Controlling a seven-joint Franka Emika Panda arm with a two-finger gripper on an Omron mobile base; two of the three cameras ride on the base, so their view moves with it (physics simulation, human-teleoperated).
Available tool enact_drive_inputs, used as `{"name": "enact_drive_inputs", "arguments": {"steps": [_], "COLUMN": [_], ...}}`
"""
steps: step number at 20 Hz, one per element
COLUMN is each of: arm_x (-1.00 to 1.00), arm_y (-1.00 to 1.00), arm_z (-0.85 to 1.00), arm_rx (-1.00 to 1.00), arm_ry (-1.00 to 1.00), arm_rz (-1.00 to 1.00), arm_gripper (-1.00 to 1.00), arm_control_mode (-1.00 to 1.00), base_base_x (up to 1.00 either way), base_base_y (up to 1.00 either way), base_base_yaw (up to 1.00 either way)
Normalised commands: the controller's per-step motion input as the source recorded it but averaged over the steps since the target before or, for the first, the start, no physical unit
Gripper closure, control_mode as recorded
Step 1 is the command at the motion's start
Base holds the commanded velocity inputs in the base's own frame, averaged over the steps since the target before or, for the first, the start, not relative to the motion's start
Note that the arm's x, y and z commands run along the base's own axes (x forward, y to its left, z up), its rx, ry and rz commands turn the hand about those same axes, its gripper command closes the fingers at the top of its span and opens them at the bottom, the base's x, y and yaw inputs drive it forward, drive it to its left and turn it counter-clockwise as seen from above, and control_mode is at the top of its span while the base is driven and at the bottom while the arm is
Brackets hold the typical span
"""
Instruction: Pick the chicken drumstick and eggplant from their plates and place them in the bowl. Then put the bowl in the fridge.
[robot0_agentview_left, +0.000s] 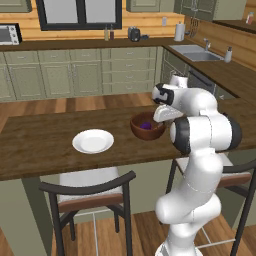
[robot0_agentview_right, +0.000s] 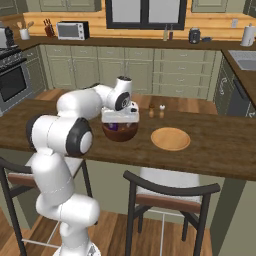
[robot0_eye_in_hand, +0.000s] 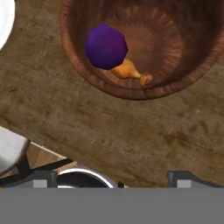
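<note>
No writing is showing anywhere. The two-finger gripper (robot0_eye_in_hand: 112, 179) is hovering spread wide and empty above the dark wooden counter (robot0_eye_in_hand: 109, 131), just short of the deep reddish-brown wooden bowl (robot0_eye_in_hand: 87, 83). Inside that bowl, beyond the fingertips, the glossy purple eggplant (robot0_eye_in_hand: 106, 46) is lying against the small orange-brown chicken drumstick (robot0_eye_in_hand: 131, 72).

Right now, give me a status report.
Gripper open, above bowl. Eggplant and drumstick in bowl. Both plates bare. No obstruction seen.

eggplant (robot0_eye_in_hand: 106, 46) in bowl (robot0_eye_in_hand: 78, 65) (atop drumstick (robot0_eye_in_hand: 130, 71)), plates (robot0_agentview_left: 93, 141) flanking
</note>
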Motion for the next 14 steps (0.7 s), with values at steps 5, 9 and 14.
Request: {"name": "enact_drive_inputs", "arguments": {"steps": [5, 9, 14], "arm_x": [0.16, 0.34, 0.27], "arm_y": [0.01, 0.01, 0.00], "arm_z": [-0.17, -0.15, -0.09], "arm_rx": [0.00, 0.00, 0.06], "arm_ry": [0.00, 0.01, 0.06], "arm_rz": [-0.48, -0.45, -0.37], "arm_gripper": [-1.00, -1.00, -1.00], "arm_control_mode": [-1.00, -1.00, -1.00], "base_base_x": [0.00, 0.00, 0.00], "base_base_y": [0.00, 0.00, 0.00], "base_base_yaw": [0.00, 0.00, 0.00]}}
